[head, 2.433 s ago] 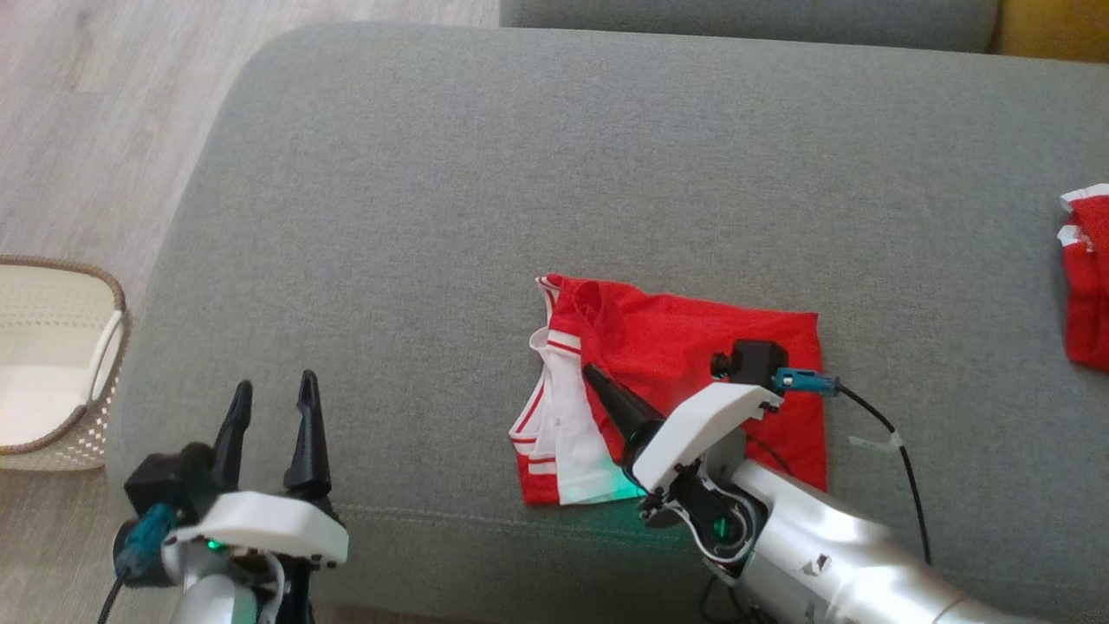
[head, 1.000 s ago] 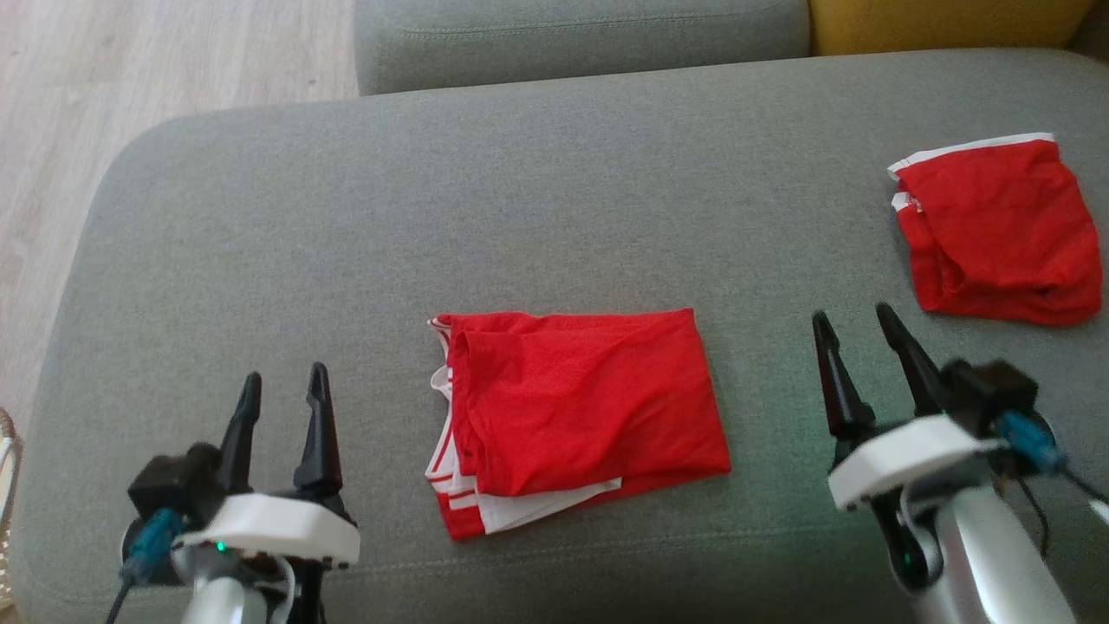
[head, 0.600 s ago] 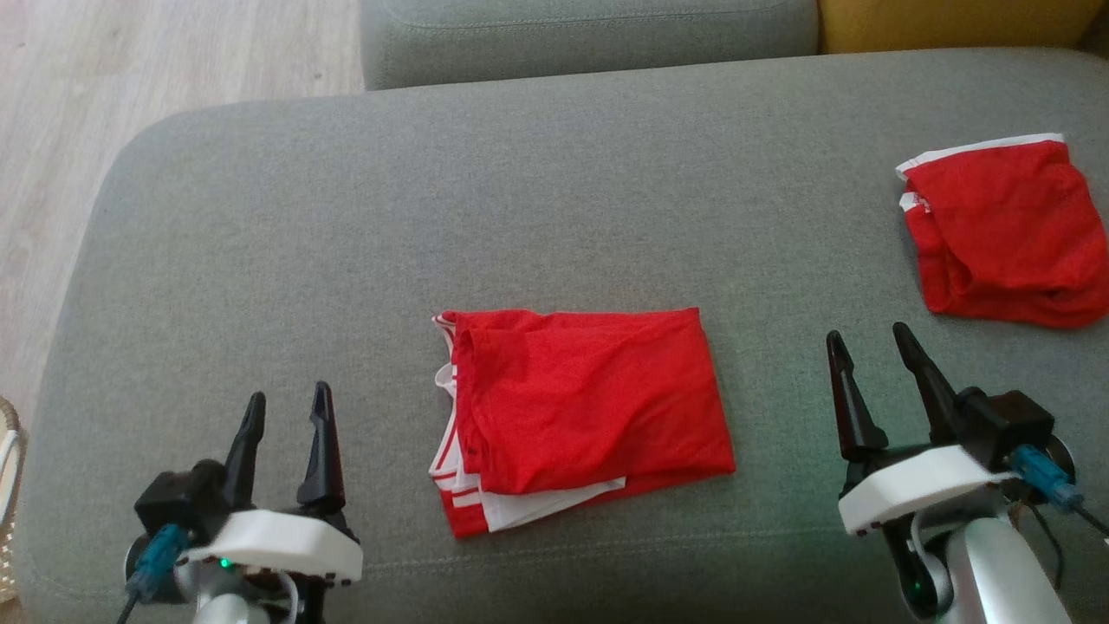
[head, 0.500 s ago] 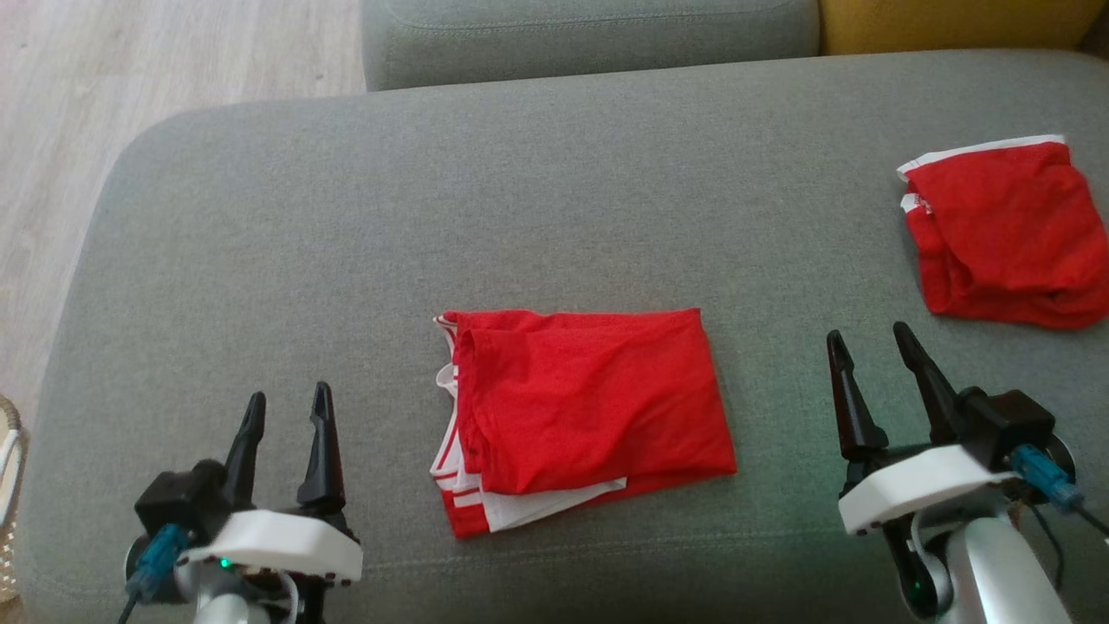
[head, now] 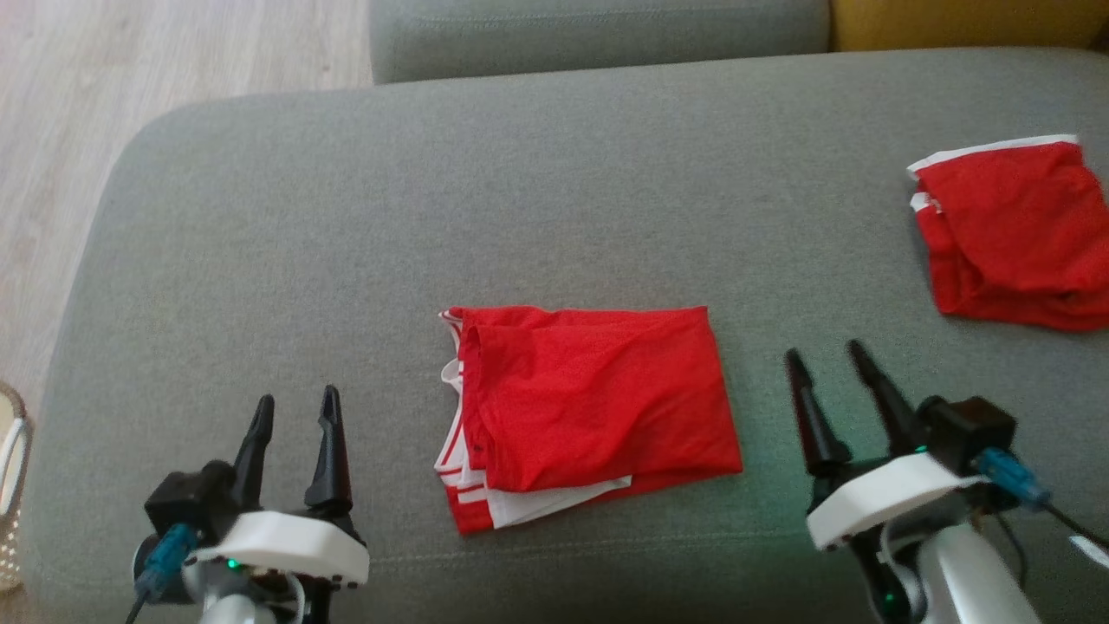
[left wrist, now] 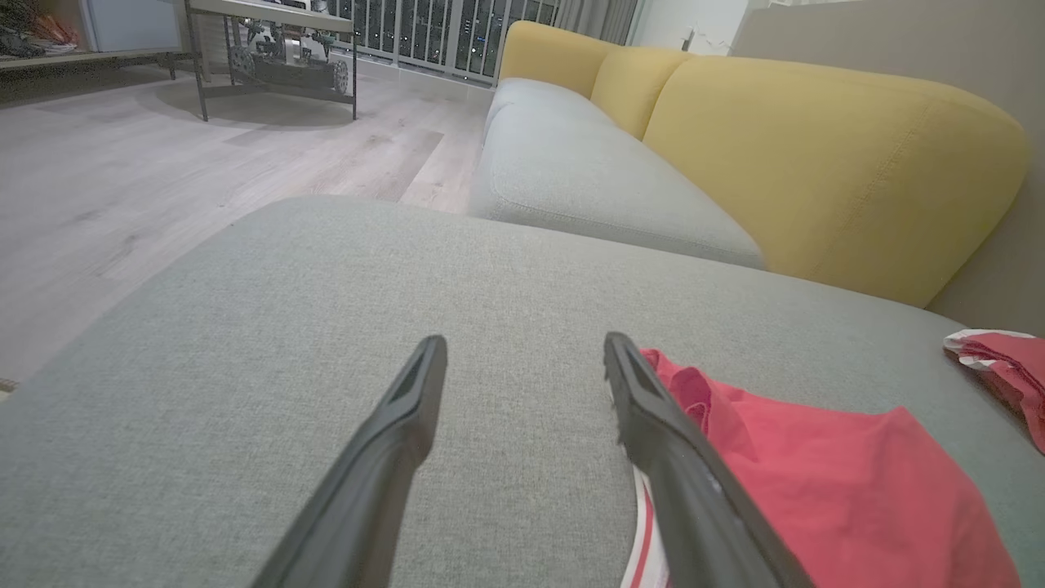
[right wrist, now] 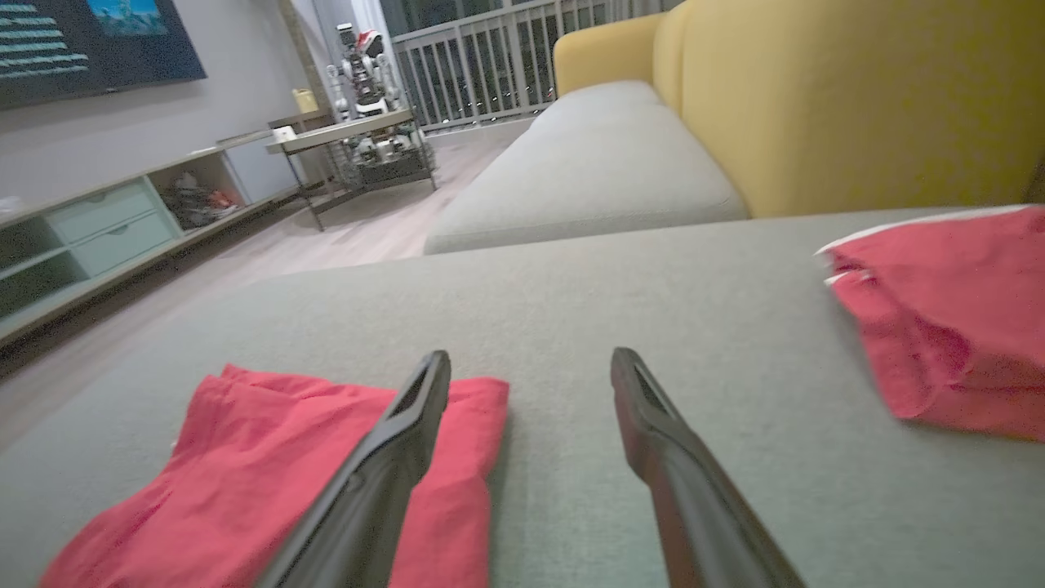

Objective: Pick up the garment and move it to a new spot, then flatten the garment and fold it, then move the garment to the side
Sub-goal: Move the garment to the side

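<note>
The left gripper (head: 296, 397) hangs released, its two dark fingers parted with nothing between them, low over the near-left part of the grey sofa cushion (head: 520, 191). The right gripper (head: 825, 351) is likewise spread wide and empty, just to the right of the red shorts (head: 598, 399). The shorts lie folded into a rough rectangle at the near middle of the cushion, between the two grippers and touching neither. White striped layers peep out along their left and near edges.

The fold looks done, so moving the shorts aside seems to be what is left. The main risk is a pinch that catches only the top layer (the splayed white edges invite this), which would let the fold fall open on the lift. Dragging rather than lifting could roll the layers on the coarse cushion fabric. Setting them down too far right could overlap the second red garment (head: 1014, 230), which lies folded there.

A woven basket (head: 19, 425) shows as a sliver at the left edge, beside the cushion. I cannot tell what it holds.
</note>
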You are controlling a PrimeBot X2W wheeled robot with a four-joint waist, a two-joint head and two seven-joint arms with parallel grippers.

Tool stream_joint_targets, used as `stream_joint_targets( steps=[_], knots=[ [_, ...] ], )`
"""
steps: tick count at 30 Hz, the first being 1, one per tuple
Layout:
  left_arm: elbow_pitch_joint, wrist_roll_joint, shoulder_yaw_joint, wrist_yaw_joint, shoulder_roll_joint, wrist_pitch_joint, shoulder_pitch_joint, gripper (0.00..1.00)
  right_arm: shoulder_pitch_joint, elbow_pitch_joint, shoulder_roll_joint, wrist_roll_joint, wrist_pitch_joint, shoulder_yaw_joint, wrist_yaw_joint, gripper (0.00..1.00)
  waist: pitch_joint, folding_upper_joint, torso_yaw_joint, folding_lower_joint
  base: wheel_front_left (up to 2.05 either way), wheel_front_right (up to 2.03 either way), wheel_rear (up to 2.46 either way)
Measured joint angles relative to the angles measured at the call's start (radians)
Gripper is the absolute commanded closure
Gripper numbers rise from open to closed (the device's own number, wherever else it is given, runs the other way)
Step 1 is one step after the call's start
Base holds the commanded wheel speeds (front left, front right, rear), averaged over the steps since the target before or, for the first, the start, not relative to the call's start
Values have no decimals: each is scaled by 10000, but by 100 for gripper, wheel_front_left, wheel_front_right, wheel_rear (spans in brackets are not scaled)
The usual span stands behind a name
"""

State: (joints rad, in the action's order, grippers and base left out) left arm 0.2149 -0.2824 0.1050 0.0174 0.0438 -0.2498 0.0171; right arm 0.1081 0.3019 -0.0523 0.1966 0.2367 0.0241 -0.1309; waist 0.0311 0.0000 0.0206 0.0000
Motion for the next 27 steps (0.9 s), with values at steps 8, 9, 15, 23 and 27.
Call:
stream_joint_targets(
  steps=[8,9,15,23,27],
  knots=[
    [234,2,98,6,2,0,-74,0,107,1174,13,2186,-1147,871,0,0,388,0,218,0,0,0,0],
    [257,4,102,13,2,0,-104,0,148,1373,13,2485,-1204,924,0,0,447,0,253,0,0,0,0],
    [382,52,111,132,2,0,-484,0,1068,2293,8,3250,-1145,1246,0,0,819,0,526,0,0,0,0],
    [497,173,105,278,0,0,-651,0,1768,3534,-2,3603,-947,1645,0,0,1112,0,839,0,0,0,0],
    [522,272,104,282,0,0,-654,0,2094,4163,-6,3586,-949,1866,0,0,1154,0,889,0,0,0,0]
  ],
)
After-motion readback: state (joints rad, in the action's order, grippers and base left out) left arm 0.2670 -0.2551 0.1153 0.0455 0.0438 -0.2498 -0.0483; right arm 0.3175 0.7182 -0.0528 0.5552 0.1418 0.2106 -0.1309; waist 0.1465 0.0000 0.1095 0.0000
